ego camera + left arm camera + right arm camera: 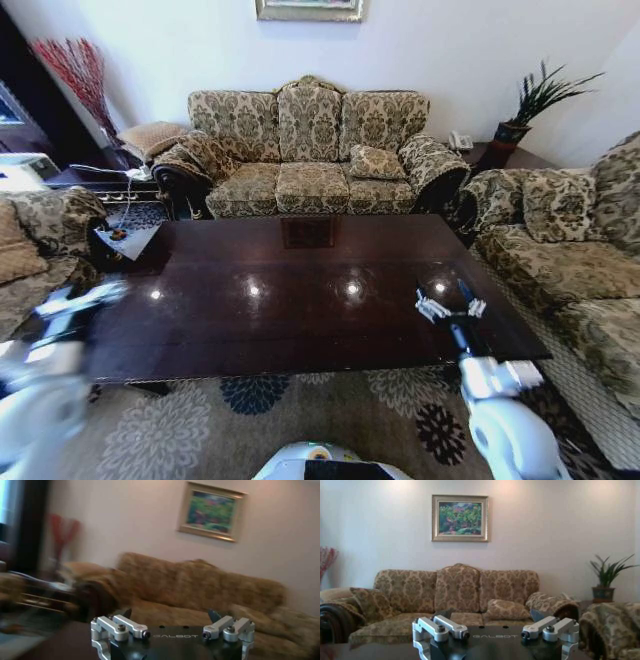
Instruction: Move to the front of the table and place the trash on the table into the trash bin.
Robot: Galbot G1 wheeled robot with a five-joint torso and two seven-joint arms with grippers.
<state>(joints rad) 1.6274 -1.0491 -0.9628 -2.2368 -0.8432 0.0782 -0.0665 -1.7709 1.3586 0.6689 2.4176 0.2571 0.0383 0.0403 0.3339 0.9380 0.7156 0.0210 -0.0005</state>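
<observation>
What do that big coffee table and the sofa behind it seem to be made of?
The table looks like dark reddish-brown wood with a glossy polish: ceiling lights reflect as bright spots on its top. The sofa appears upholstered in woven fabric with a beige floral damask pattern, trimmed with what seems carved dark wood along the back crest and arms.

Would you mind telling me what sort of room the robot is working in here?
Most likely a home living room: a patterned beige three-seat sofa, a large glossy dark reddish-brown wooden coffee table, and a gold-framed landscape painting on the wall.

Table (300, 300) top bare; sofas (310, 150) flank edges.
</observation>
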